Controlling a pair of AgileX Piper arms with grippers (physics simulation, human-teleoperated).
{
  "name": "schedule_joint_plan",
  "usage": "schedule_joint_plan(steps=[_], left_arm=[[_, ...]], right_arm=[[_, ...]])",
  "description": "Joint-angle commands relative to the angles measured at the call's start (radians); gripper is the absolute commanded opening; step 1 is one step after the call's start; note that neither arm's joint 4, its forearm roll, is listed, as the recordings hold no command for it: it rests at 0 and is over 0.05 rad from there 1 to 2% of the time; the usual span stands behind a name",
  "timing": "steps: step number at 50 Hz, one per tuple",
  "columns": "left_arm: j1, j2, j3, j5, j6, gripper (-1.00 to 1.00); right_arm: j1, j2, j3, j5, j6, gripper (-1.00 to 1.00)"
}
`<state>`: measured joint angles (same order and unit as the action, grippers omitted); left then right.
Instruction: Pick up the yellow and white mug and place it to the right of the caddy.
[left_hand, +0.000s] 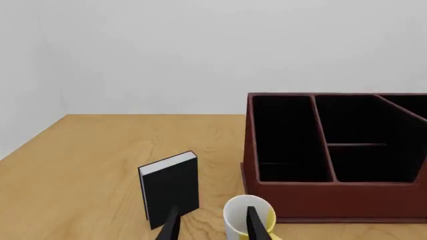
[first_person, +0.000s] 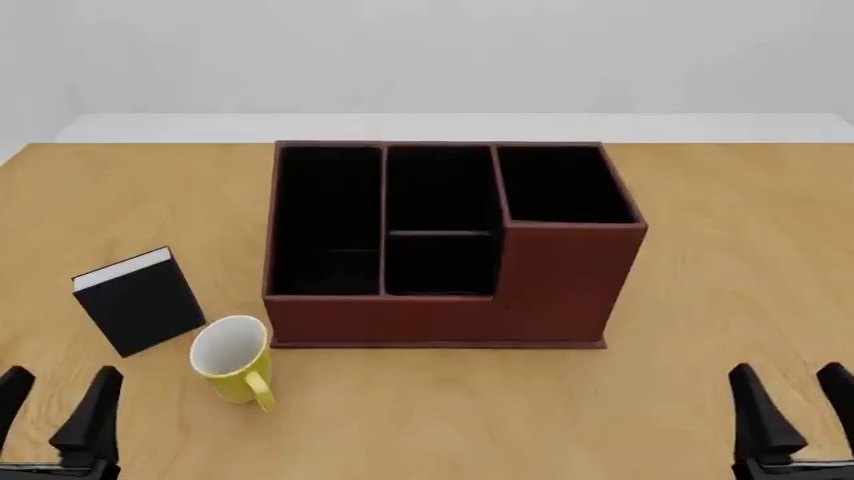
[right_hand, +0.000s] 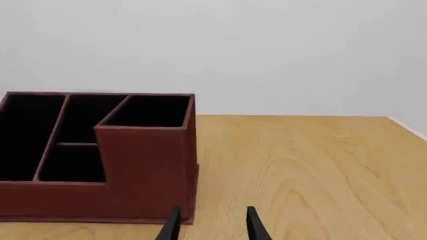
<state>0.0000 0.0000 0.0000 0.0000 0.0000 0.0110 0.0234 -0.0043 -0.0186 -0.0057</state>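
Both arms' fingers (first_person: 104, 400) spread, empty; mug (first_person: 231, 358) and caddy (first_person: 561, 290) bear no writing.

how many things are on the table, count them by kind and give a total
mug: 1, yellow and white
book: 1, black with white pages
caddy: 1, reddish-brown
Total: 3
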Motion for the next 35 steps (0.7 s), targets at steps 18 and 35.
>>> schedule_joint_plan(steps=[18,35], left_arm=[[0.000,0.000,0.000,0.000,0.000,1.00],[0.000,0.000,0.000,0.000,0.000,1.00]], right_arm=[[0.138,-0.023,0.004,0.049,-0.023,1.00],[0.258,-0.023,0.004,0.067,-0.035,1.00]])
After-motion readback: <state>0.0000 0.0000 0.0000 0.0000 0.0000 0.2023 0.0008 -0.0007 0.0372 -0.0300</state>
